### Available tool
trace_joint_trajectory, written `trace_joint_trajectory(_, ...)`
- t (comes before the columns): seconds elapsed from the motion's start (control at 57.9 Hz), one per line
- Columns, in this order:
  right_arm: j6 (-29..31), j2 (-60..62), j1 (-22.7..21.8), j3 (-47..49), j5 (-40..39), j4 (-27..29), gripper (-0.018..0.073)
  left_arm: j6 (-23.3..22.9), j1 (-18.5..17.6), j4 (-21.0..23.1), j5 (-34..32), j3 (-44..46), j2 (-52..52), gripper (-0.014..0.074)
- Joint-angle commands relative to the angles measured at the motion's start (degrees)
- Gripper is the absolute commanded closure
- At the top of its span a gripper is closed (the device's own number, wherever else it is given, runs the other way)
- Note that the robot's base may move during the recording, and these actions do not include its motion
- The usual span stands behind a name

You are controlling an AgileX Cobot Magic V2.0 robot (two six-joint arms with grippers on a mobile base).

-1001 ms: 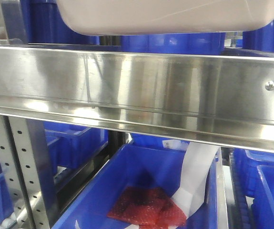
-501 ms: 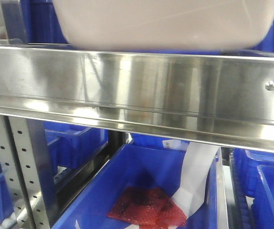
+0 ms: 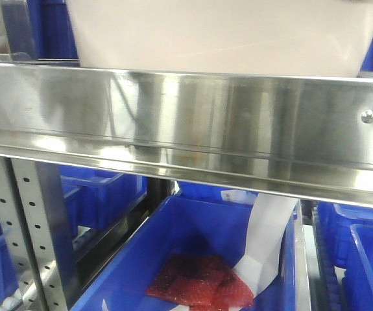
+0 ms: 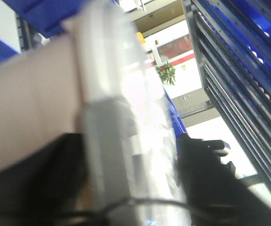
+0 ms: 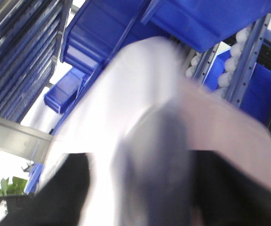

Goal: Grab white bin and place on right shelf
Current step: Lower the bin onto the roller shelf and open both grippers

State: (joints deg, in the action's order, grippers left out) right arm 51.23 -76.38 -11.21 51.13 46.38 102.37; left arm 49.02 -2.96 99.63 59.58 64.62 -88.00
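Two arms on the job. White bin (image 3: 218,35) fills the top of the front view, its base hidden behind the shelf (image 3: 186,123) front rail; whether it is seated I cannot tell.

Wrist views are badly blurred. Left gripper (image 4: 126,197) and right gripper (image 5: 144,188) each show dark fingers either side of the bin's rim, apparently clamped on it.

Risks, as I judge them:
- letting go before the base rests flat, so the bin rocks or tips forward over the rail
- arms lowering unevenly, so one corner catches
- a slip sending it toward the blue bin (image 3: 192,240) below
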Motion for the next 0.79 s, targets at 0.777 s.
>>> trace_joint_trajectory(0.777, 13.8, 6.1, 0.6, 4.7, -11.3, -12.4, -0.0074, 5.3, -1.0, -22.1, -2.0, 11.8, 3.4, 0.0113)
